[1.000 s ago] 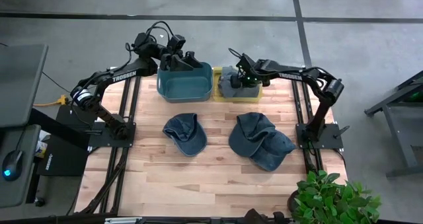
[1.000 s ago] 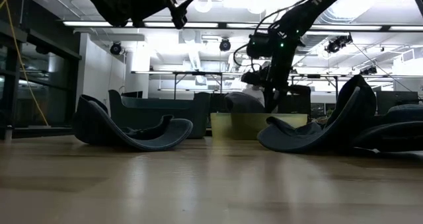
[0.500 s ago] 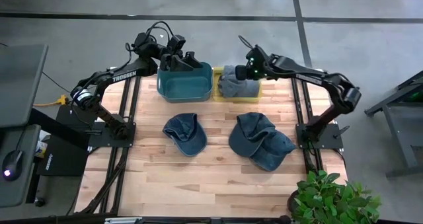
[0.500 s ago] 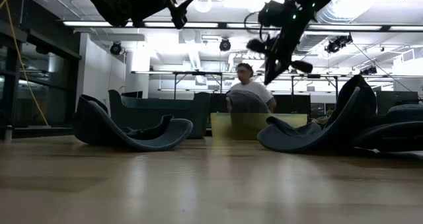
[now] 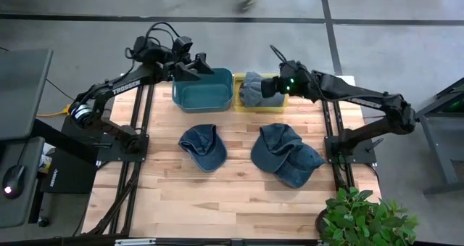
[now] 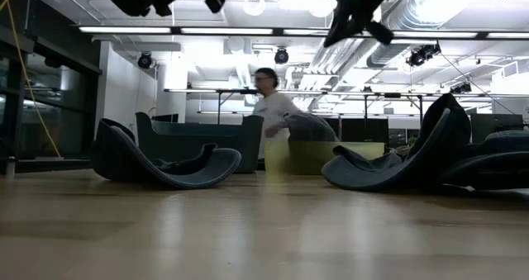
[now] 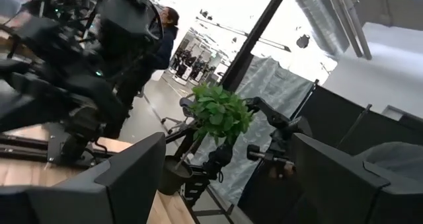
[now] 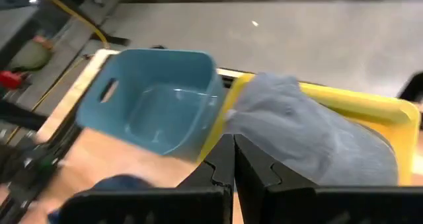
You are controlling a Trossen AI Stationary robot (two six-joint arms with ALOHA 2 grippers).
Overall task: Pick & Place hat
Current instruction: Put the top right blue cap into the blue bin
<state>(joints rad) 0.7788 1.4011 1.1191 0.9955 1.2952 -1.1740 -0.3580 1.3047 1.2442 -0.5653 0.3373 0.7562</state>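
Right gripper [image 5: 270, 86] hung above the yellow bin [image 5: 275, 104], fingers [image 8: 225, 159] pressed together, holding nothing. A grey-blue hat [image 5: 252, 87] lay in that bin, at about 12 o'clock on the table [image 5: 232, 195]. Left gripper [image 5: 197, 64] was raised at the 11 o'clock corner of the teal bin [image 5: 203, 92], fingers [image 7: 132, 174] spread wide, empty. Teal bin sat just beside the yellow one, on its 9 o'clock side. Three more denim hats lay on the wood: one [image 5: 203, 145] near centre, two overlapping [image 5: 286, 154] toward 3 o'clock. A person [image 6: 270, 106] stood in the room beyond the table.
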